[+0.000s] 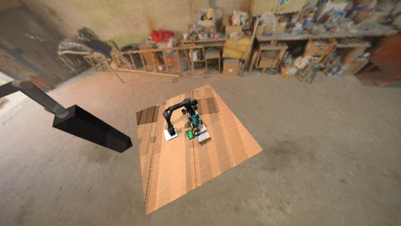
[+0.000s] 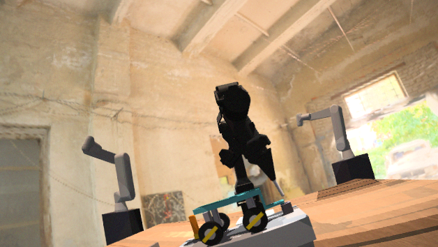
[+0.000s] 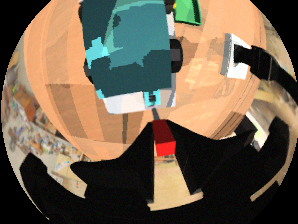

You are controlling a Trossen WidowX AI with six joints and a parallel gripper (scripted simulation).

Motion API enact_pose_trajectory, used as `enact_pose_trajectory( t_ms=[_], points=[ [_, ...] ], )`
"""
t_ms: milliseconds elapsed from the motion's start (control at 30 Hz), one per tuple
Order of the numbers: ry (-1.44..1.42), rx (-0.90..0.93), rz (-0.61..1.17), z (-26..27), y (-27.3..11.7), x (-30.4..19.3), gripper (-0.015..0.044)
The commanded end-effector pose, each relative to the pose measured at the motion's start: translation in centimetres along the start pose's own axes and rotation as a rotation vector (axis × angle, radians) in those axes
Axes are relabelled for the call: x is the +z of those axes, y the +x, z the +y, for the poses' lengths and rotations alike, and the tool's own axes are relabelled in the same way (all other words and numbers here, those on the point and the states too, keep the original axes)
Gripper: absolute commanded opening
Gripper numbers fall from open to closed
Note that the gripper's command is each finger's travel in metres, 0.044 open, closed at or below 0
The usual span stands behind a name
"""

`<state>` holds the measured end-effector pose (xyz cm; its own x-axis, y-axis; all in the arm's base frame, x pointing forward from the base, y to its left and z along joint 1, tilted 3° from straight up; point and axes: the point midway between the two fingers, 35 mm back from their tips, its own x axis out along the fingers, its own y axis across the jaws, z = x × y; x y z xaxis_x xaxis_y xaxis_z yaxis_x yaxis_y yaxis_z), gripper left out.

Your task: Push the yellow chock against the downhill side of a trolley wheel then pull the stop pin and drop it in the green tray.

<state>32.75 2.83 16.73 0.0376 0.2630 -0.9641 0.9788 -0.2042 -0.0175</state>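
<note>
My gripper (image 2: 274, 180) (image 3: 158, 124) is shut on the red head of the stop pin (image 3: 164, 141). The pin's grey shaft slants down from the fingertips in the exterior view; its tip shows just above the uphill-end tab and dark block, seemingly clear of the hole. The teal trolley (image 1: 196, 120) (image 2: 227, 202) (image 3: 135, 50) stands on the pale ramp (image 1: 204, 137) (image 2: 293, 228) (image 3: 121, 103). The chock's orange handle (image 1: 195, 129) (image 2: 193, 226) stands upright close beside the downhill wheel; the contact itself is hard to see. The green tray (image 1: 190, 134) (image 3: 188, 11) lies beside the ramp.
The arm's white base plate (image 1: 166, 135) (image 3: 238, 71) stands on the wooden table (image 1: 172, 166), on the tray's side of the ramp. Grey arms on dark pedestals (image 2: 122, 225) (image 2: 352, 169) stand in the background.
</note>
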Motion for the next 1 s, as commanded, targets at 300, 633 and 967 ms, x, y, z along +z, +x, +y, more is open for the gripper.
enact_pose_trajectory(
  t_ms=[300,633,967],
  points=[
    [-0.002,0.009,0.008,0.0,0.2,-2.2,0.0000],
    [-0.002,0.009,0.008,-0.1,0.2,-3.0,0.0000],
    [-0.001,0.007,0.008,-3.5,0.4,-2.9,0.0000]
  ],
)
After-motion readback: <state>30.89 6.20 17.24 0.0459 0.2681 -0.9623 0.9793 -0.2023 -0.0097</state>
